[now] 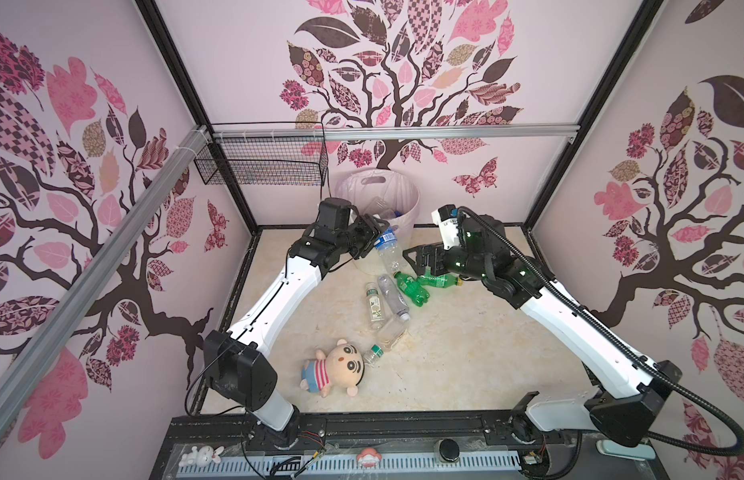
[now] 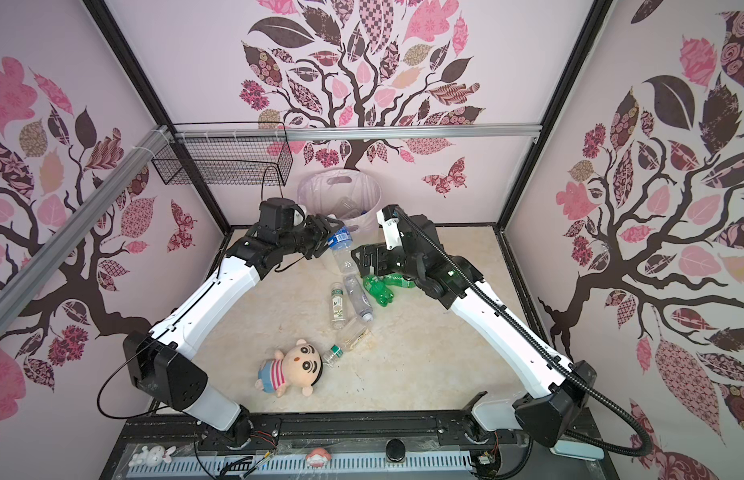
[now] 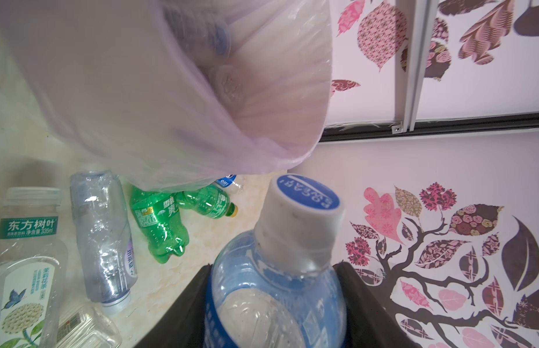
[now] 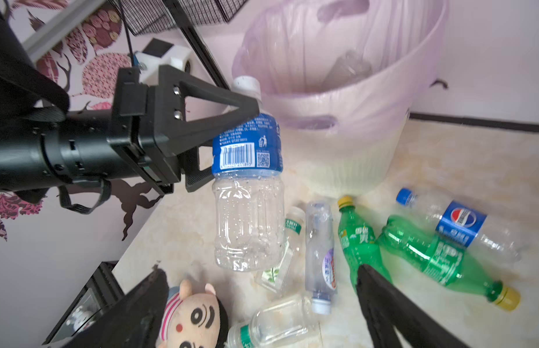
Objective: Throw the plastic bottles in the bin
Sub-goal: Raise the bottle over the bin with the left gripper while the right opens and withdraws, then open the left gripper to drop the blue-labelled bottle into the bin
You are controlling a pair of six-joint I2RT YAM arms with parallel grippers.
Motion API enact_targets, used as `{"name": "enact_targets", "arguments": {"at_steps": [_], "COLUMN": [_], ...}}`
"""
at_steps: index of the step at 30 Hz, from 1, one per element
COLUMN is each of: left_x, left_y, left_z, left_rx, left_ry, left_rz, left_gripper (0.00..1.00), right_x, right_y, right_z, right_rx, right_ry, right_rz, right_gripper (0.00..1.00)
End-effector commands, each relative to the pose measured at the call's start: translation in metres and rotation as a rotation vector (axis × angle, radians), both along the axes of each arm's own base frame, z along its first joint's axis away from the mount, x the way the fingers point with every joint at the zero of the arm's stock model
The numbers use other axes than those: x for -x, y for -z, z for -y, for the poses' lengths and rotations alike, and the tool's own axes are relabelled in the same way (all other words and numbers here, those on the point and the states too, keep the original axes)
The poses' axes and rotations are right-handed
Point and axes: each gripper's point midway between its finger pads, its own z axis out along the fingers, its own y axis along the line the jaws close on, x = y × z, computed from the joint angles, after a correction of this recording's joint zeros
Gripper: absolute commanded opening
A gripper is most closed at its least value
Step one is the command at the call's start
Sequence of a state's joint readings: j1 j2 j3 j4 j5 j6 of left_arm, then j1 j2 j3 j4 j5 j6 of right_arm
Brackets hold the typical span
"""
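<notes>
1 bin point(image 1: 407, 224): cream, ribbed, lined with a pale pink bag, at the far edge of the bench point(image 1: 466, 353). It holds several clear crumpled bottles point(image 1: 378, 205); the exact count cannot be told.
1 wire basket point(image 1: 262, 166): on the wall rail, contents indistinct.
Left pincer point(image 1: 372, 237): clamped on 1 upright blue-labelled bottle point(image 4: 248, 211) with a white cap, aloft just beside the bin's near rim, outside it.
Right pincer point(image 1: 416, 262): spread wide, empty, above 2 green bottles point(image 4: 360, 241) lying on the bench beside 1 Pepsi bottle point(image 4: 461, 226).
</notes>
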State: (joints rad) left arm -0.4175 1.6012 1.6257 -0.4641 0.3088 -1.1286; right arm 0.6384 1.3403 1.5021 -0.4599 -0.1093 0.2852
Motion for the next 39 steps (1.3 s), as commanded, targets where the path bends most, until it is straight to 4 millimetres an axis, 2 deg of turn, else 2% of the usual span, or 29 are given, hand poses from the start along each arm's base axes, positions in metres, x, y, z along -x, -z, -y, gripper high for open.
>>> {"name": "enact_targets", "arguments": {"at_steps": [1, 6, 9, 15, 18, 22, 27, 32, 34, 37, 39], "left_x": [-0.017, -0.042, -0.055, -0.077, -0.078, -0.064, -0.052, -0.052, -0.059, -0.086, -0.116], "left_y": [-0.048, -0.094, -0.129, -0.173, -0.199, -0.248, -0.278, -0.289, -0.283, -0.25, -0.207], "left_z": [-0.008, -0.017, -0.02, -0.028, -0.035, -0.049, -0.075, -0.087, -0.086, -0.077, -0.066], "left_rx": [0.019, 0.038, 0.021, -0.037, -0.052, -0.073, -0.161, -0.201, -0.218, -0.235, -0.263], "left_ry": [-0.051, -0.119, -0.151, -0.204, -0.229, -0.278, -0.404, -0.477, -0.483, -0.471, -0.446], "left_rz": [0.135, 0.26, 0.371, 0.531, 0.619, 0.795, 0.906, 0.96, 0.95, 0.882, 0.791], "left_gripper": [0.34, 0.34, 0.34, 0.34, 0.34, 0.35, 0.33, 0.32, 0.32, 0.32, 0.33], "right_x": [0.007, 0.006, 0.004, -0.002, -0.002, -0.002, -0.003, -0.004, -0.004, -0.005, -0.005], "right_y": [-0.072, -0.105, -0.119, -0.134, -0.139, -0.139, -0.135, -0.132, -0.13, -0.124, -0.121], "right_z": [0.013, 0.014, 0.011, 0.006, 0.005, 0.007, 0.007, 0.008, 0.009, 0.009, 0.009], "right_rx": [-0.023, 0.008, 0.032, 0.024, 0.013, 0.015, 0.011, 0.014, 0.02, 0.031, 0.033], "right_ry": [0.023, 0.032, 0.039, 0.052, 0.054, 0.068, 0.071, 0.077, 0.082, 0.084, 0.082], "right_rz": [0.253, 0.422, 0.483, 0.522, 0.527, 0.528, 0.515, 0.504, 0.499, 0.49, 0.482], "right_gripper": [1.0, 1.0, 1.0, 1.0, 1.0, 1.0, 1.0, 1.0, 1.0, 1.0, 1.0]}}
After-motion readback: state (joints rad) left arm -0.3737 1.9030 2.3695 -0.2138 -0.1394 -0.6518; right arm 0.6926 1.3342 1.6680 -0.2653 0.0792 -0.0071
